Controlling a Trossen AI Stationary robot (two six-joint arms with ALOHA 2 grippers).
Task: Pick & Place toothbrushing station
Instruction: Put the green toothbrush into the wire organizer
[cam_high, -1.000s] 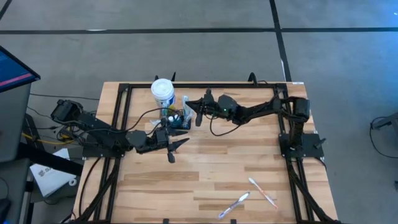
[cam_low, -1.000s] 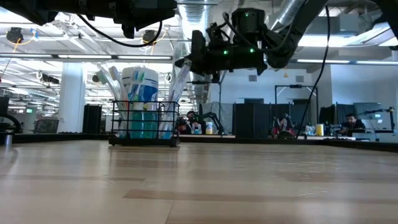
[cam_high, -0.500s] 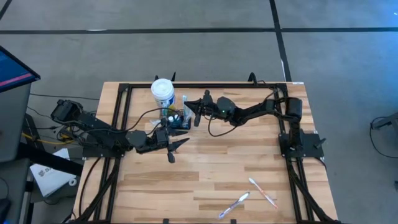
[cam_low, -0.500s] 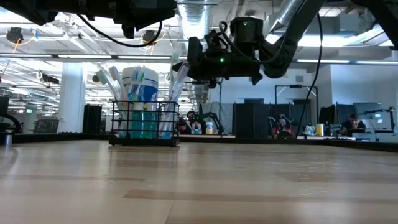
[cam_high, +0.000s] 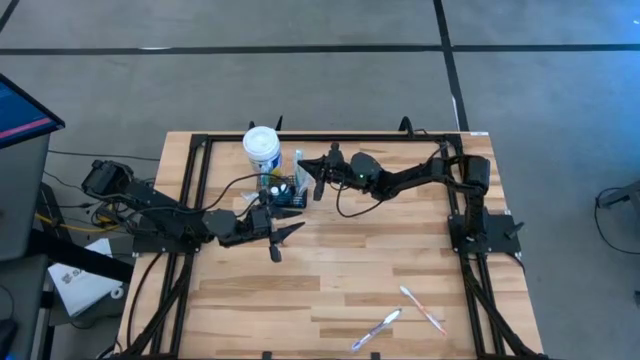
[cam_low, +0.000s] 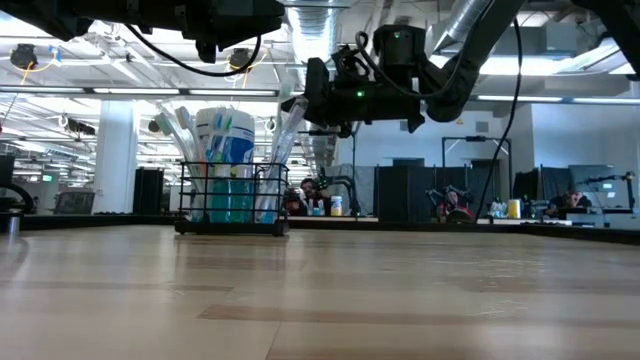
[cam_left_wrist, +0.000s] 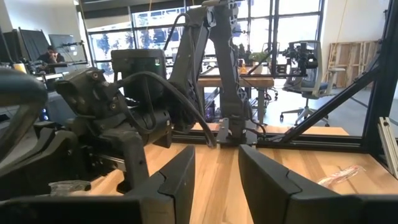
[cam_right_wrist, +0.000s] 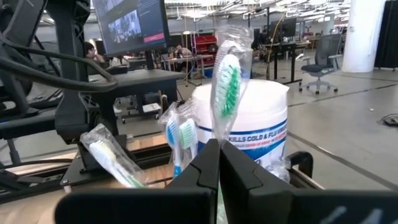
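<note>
Shifted slightly toward the toothbrushing station (cam_high: 284, 190), the right hand (cam_high: 319, 187) hovers closed just beside it.

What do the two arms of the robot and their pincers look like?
Both arms are black, built of jointed, chunky segments, with loose black cables looping along them. The left pincer ends in two flat, pointed black fingers. The right pincer has similar angular fingers, and a small green light glows on its wrist.
</note>
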